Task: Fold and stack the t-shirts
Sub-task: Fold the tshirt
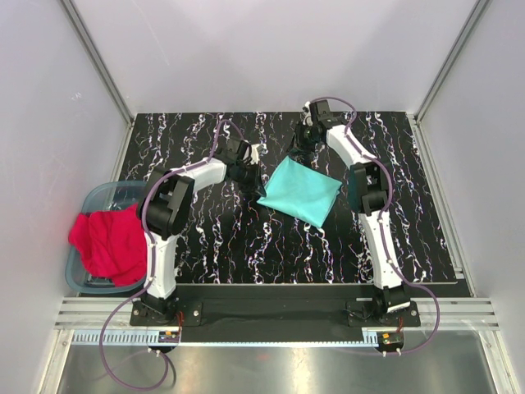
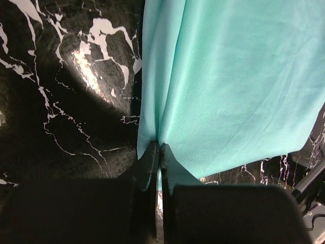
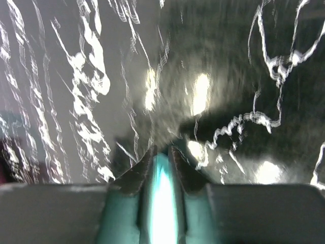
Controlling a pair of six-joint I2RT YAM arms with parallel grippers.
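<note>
Mint-teal shirt lies flat, already in a compact four-sided shape, on the table. It is well apart from the tub, on the side away from it, about mid-table. Red shirt is heaped in the tub and spills over its rim, untouched.

Left fingers are pinched together on the teal hem at the nearer end of the shirt's tub-facing edge. From there the cloth fans out ahead and away from the tub.

Right fingers: view blurred, but teal cloth shows loose in the narrow gap between the opening tips. From above they sit at the farther end of that same tub-facing edge.

Both hands are therefore at one edge, which runs near-to-far. The body of the shirt lies wholly on the side away from the tub.

Judgement: the next fold calls for carrying this edge over the cloth, away from the tub.

Room: the right arm's forearm stands just beside the shirt's far corner, so it is tight there. There is bare table toward the tub, partly taken by the left arm's elbow.
</note>
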